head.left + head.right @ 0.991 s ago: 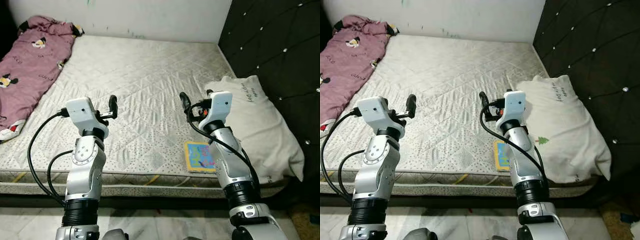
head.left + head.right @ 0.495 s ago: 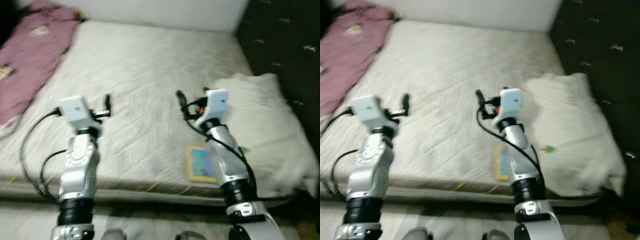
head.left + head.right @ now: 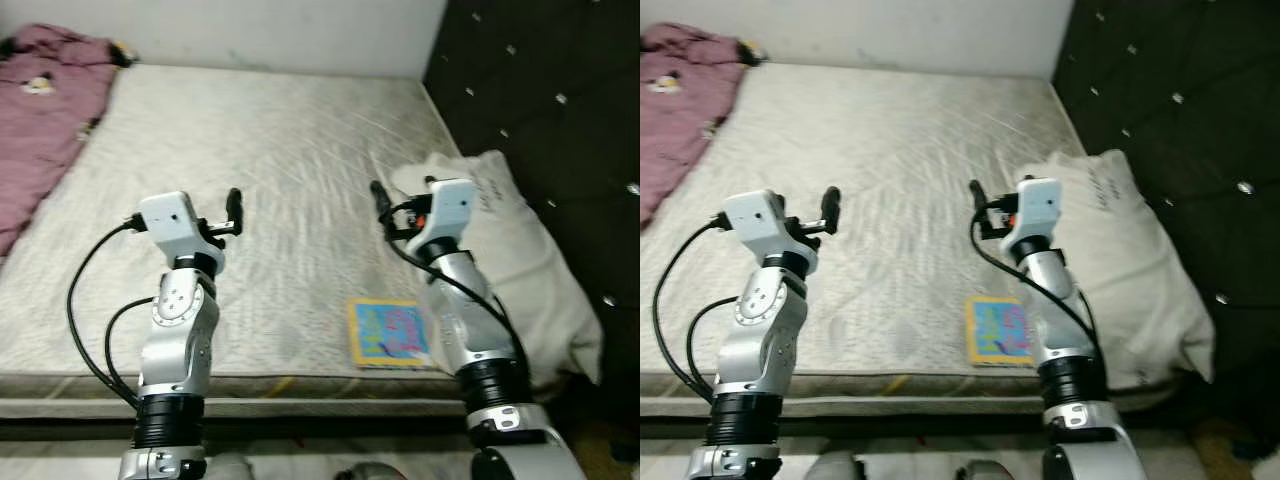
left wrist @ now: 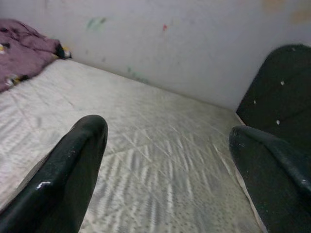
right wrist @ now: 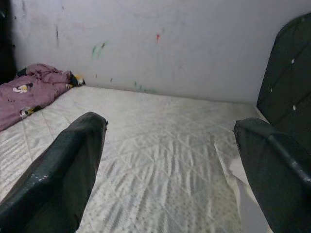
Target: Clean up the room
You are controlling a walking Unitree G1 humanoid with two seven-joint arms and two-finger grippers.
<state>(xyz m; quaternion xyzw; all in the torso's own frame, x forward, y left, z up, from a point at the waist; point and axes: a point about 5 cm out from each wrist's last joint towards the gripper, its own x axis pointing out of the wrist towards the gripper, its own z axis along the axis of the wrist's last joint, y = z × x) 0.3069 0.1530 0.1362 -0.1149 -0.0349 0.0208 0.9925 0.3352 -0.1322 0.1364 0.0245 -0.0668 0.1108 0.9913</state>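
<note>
While both silver arms are bent upward at the elbow in front of the bed (image 3: 300, 130), the left hand (image 3: 232, 212) and the right hand (image 3: 378, 200) are raised above the bare quilted mattress, level with each other and well apart. Each wrist points forward toward the far wall (image 4: 194, 43), and each hand's two black fingers (image 4: 73, 170) are spread wide with nothing between them; the right wrist view shows the same wide gap between its fingers (image 5: 63, 165). Black cables loop from the left forearm down past its elbow.

A small colourful picture book (image 3: 388, 333) lies flat on the mattress near the front edge, just beside the right forearm and below the right hand. A white pillow (image 3: 525, 270) with small printed writing rests on the right side of the bed, against the dark tufted headboard (image 3: 540, 110); the book lies close to the pillow's near-left corner. A pink blanket (image 3: 40, 110) with cartoon prints is bunched at the far-left corner of the mattress, well apart from both hands.
</note>
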